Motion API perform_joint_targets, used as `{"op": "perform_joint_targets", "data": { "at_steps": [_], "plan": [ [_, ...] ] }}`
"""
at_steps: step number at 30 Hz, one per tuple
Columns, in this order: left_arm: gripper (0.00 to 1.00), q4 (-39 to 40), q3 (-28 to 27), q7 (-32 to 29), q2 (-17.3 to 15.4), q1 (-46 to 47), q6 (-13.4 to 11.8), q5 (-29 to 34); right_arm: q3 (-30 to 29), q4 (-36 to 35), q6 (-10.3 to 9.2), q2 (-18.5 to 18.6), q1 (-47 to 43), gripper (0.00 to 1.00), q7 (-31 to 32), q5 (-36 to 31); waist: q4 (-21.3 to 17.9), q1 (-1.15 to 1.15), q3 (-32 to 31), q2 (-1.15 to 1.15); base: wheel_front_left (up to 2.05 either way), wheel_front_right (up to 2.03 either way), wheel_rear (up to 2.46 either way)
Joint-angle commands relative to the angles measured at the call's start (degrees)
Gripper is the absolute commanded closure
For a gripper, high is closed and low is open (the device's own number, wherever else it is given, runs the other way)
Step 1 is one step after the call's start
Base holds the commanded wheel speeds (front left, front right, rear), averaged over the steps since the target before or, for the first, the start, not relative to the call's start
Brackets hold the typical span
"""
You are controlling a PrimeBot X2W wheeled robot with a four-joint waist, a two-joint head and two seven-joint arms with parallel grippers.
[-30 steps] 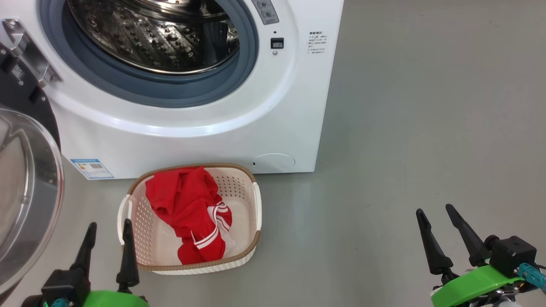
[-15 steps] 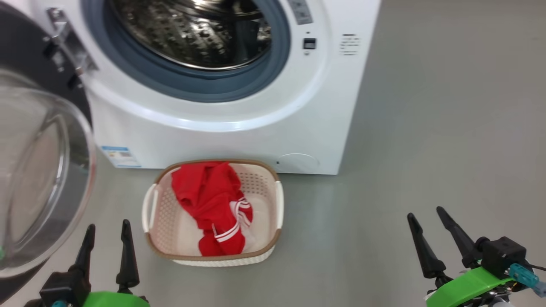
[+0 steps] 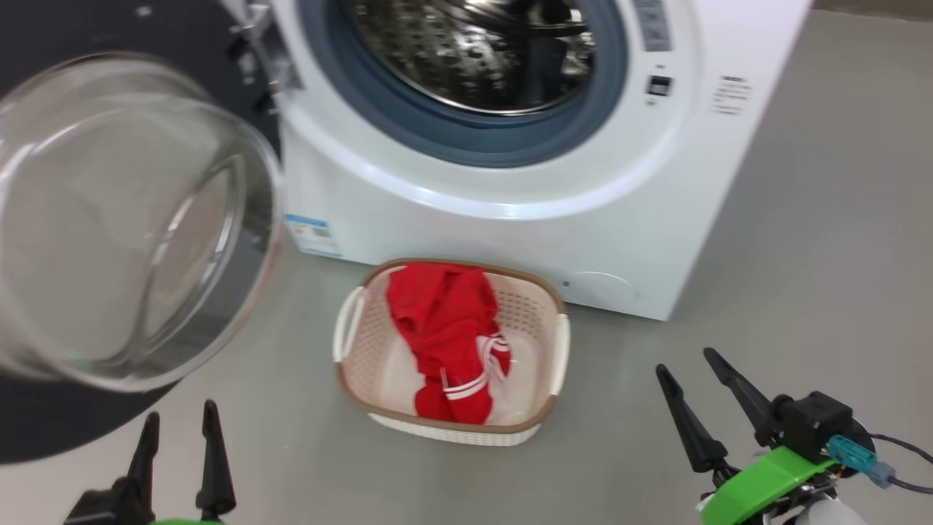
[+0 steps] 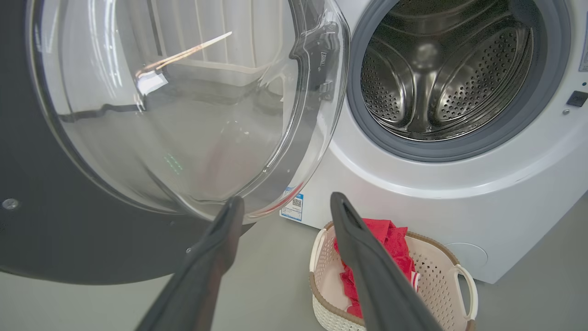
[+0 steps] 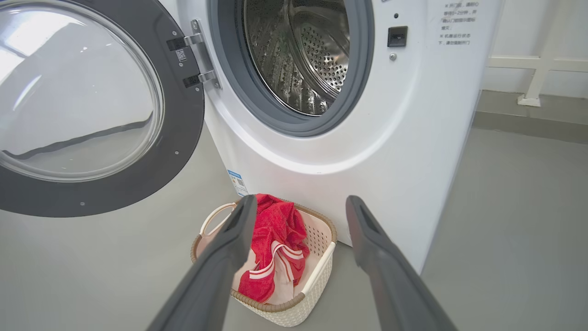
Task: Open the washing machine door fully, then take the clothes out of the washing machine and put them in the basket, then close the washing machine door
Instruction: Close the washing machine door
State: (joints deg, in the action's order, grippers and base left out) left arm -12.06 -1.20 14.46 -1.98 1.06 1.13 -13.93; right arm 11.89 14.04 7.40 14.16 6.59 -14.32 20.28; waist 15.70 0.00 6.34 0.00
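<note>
On the floor [image 3: 816, 277] just before the washer [image 3: 510, 240], the basket [image 3: 452, 436] holds the red clothes [image 3: 444, 328]. The door [image 3: 124, 219] stands swung wide to the left. The left gripper [image 3: 181, 410] and right gripper [image 3: 684, 359] hover low, fingers spread, gripping nothing.

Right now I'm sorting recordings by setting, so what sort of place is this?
Most likely a laundry corner in a utility room or test lab. A white front-loading washing machine stands with its round door open, and a small basket of red clothes sits before it on a bare grey floor.
</note>
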Motion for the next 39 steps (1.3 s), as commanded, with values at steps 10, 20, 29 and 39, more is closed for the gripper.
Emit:
{"op": "perform_joint_targets", "data": {
  "at_steps": [10, 20, 29, 39],
  "plan": [
    [0.0, 2.1, -0.42, 0.54, -0.89, -2.06, -2.39, -2.27, 5.48, 0.22, 0.09, 1.27, 3.27, 0.0, -0.68, 1.12, 10.12, 0.0, -1.37, 0.0, 0.0, 0.0, 0.0],
    [0.0, 3.07, -0.02, 0.54, -0.89, -3.82, -3.56, -3.24, 8.47, 1.13, 0.09, 0.96, 4.07, 0.0, -0.68, 1.74, 13.88, 0.0, -1.96, 0.0, 0.0, 0.0, 0.0],
    [0.0, 4.56, -0.07, 0.54, -0.89, -5.36, -4.48, -3.93, 10.12, 1.64, 0.09, 0.92, 4.99, 0.0, -0.68, 2.39, 13.91, 0.0, -2.28, 0.0, 0.0, 0.0, 0.0],
    [1.0, 7.03, -0.62, 0.54, -0.89, -4.05, -4.06, -6.99, 9.43, 1.61, 0.09, 0.94, 4.28, 0.0, -0.68, 2.94, 13.62, 0.0, -2.6, 0.0, 0.0, 0.0, 0.0]
  ]
}}
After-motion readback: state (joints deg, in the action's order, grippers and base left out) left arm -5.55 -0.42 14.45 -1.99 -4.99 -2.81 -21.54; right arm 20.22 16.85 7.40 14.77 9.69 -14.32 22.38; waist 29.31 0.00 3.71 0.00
